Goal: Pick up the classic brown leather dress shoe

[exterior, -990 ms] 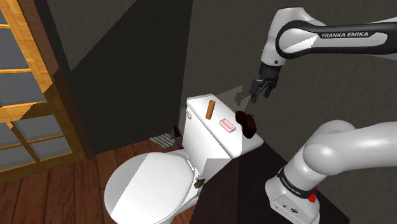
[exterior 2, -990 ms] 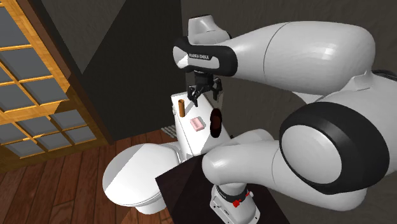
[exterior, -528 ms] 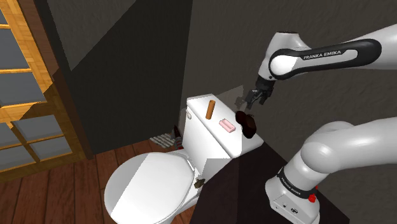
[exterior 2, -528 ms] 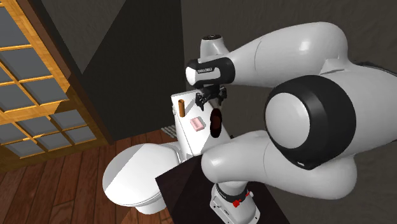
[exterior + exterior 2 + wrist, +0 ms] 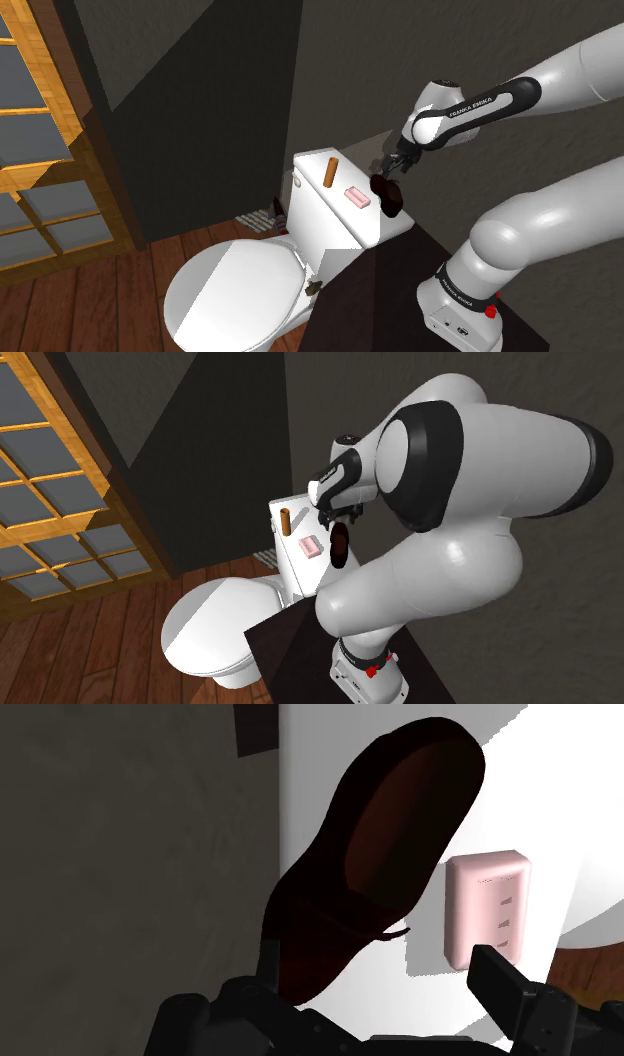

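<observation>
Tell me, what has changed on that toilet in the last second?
The gripper came down and toward the shoulder view's left, from above the tank onto the shoe. Its fingers stand apart on either side of the shoe's end and have not closed on it. The shoe, pink bar and brown stick stayed put.

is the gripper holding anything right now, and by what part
Nothing is held. The open gripper straddles one end of the dark brown shoe on the toilet tank, but one of its fingers stands clear of the shoe.
</observation>
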